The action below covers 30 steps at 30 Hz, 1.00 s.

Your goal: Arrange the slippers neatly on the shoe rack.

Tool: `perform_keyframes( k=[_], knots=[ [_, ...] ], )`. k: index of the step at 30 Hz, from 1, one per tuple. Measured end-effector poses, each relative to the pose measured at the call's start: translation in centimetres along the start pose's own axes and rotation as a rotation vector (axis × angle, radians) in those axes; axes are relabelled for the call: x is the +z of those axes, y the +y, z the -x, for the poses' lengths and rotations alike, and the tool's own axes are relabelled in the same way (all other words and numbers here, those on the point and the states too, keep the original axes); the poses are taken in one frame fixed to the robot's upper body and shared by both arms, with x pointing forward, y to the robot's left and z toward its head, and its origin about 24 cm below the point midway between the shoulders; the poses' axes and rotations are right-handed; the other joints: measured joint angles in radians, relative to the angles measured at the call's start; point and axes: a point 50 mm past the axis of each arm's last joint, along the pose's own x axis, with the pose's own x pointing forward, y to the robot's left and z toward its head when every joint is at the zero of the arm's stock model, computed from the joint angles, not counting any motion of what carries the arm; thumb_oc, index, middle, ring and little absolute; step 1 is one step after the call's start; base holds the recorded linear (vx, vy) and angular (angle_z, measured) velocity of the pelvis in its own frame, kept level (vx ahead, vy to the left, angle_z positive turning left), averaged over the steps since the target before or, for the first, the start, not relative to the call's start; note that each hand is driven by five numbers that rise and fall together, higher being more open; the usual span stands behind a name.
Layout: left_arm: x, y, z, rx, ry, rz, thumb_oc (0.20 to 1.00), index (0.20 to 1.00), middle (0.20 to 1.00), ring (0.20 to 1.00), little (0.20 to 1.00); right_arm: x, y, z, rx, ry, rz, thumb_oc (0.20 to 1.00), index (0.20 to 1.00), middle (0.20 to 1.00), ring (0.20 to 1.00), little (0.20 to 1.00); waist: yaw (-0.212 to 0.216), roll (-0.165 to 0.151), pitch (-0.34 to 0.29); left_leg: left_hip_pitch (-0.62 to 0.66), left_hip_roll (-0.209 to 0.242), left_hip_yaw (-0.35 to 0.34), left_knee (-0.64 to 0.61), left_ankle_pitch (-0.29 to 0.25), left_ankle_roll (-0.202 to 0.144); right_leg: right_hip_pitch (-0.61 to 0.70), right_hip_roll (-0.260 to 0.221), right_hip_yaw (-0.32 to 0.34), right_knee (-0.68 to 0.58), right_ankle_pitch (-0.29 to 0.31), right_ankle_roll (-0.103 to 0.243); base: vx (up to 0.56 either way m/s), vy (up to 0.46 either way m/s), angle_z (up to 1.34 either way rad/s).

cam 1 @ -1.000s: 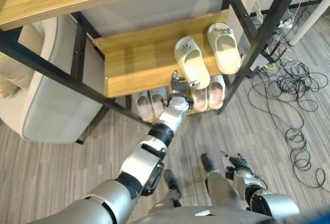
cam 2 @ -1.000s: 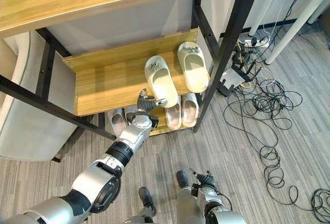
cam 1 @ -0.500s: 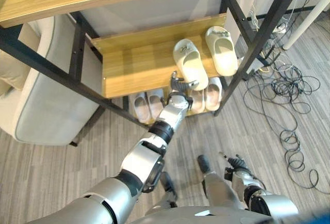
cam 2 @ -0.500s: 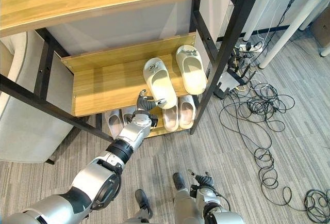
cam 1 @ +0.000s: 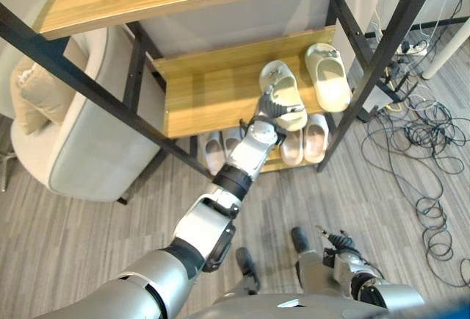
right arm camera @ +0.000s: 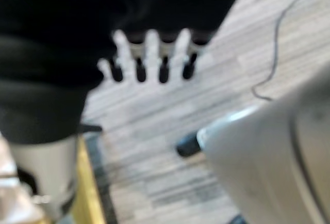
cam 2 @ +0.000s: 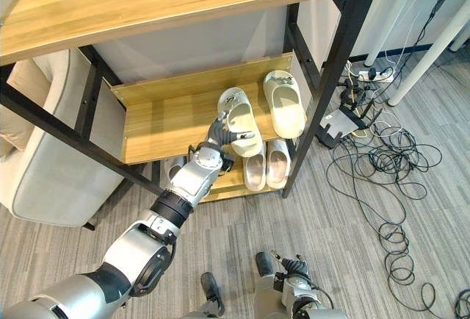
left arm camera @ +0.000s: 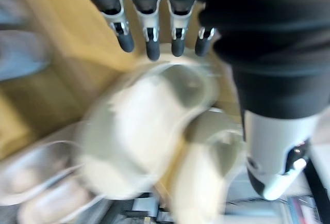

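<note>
The shoe rack (cam 2: 158, 124) stands before the robot, a pale armchair (cam 1: 81, 150) to its left; on its middle shelf (cam 1: 209, 102) lie two cream slippers, and grey-white pairs (cam 2: 266, 166) sit on the shelf below. The right-hand slipper (cam 1: 328, 75) lies straight, toe to the back wall; the left-hand slipper (cam 2: 240, 119) lies askew, its long axis slanting so the heel overhangs the front edge, just beside its mate at the heel. The left hand (cam 1: 273, 107) moves above this skewed slipper's heel end, far nearer than the right hand (cam 1: 339, 249), which hangs low over the floor with fingers relaxed and straight. The left wrist view adds what the head views hide: the left fingers (left arm camera: 149, 38) reach straight over the slipper, thumb apart, not curled round it; a push inward and a turn toward parallel looks the likely need.
</note>
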Motion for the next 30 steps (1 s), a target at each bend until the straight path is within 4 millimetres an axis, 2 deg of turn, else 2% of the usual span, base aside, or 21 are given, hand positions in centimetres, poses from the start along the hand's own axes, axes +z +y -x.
perform_keyframes(
  k=[6,8,14,20,30],
  knots=[
    [0.0,0.0,-0.5,-0.007,0.037,-0.054,1.000,1.000,1.000,1.000,1.000,0.1,-0.1,-0.1,-0.007,0.007,-0.017,1.000,1.000,1.000,1.000,1.000,0.005,0.009,0.001,-0.004,0.010,-0.005,0.000,0.001,-0.002,0.000,0.009,-0.001,-0.007,-0.001,-0.001,0.00,-0.001,0.00],
    [-1.6,0.2,-1.3,0.019,0.140,-0.089,1.000,1.000,1.000,1.000,1.000,0.2,-0.2,-0.1,-0.010,0.005,-0.016,1.000,1.000,1.000,1.000,1.000,0.000,0.009,0.001,-0.011,0.014,-0.002,0.000,0.002,-0.006,-0.009,0.014,0.000,-0.008,-0.001,-0.003,0.01,-0.001,-0.05],
    [-3.7,1.3,-2.0,0.166,0.256,-0.081,1.000,1.000,1.000,1.000,1.000,0.5,-1.1,-0.4,-0.030,-0.002,-0.009,1.000,1.000,1.000,1.000,1.000,-0.014,0.001,0.012,-0.020,0.019,0.012,0.000,0.004,-0.014,-0.025,0.020,0.005,-0.008,0.002,-0.011,0.02,-0.018,-0.06],
    [-1.2,1.9,-2.4,0.278,0.153,-0.012,1.000,1.000,1.000,1.000,1.000,0.7,-1.8,-0.6,-0.047,-0.006,-0.007,1.000,1.000,1.000,1.000,1.000,-0.039,-0.025,0.032,-0.040,0.017,0.018,0.004,0.000,-0.014,-0.047,0.021,0.014,-0.008,0.001,-0.009,0.02,-0.031,-0.04],
    [-0.7,2.0,-2.5,0.306,0.141,0.024,1.000,1.000,1.000,1.000,1.000,0.6,-1.3,-0.5,-0.028,0.001,0.012,1.000,1.000,1.000,1.000,1.000,-0.049,-0.031,0.037,-0.048,0.015,0.023,0.004,-0.003,-0.013,-0.058,0.021,0.027,-0.008,0.001,-0.008,0.00,0.000,-0.01]
  ],
)
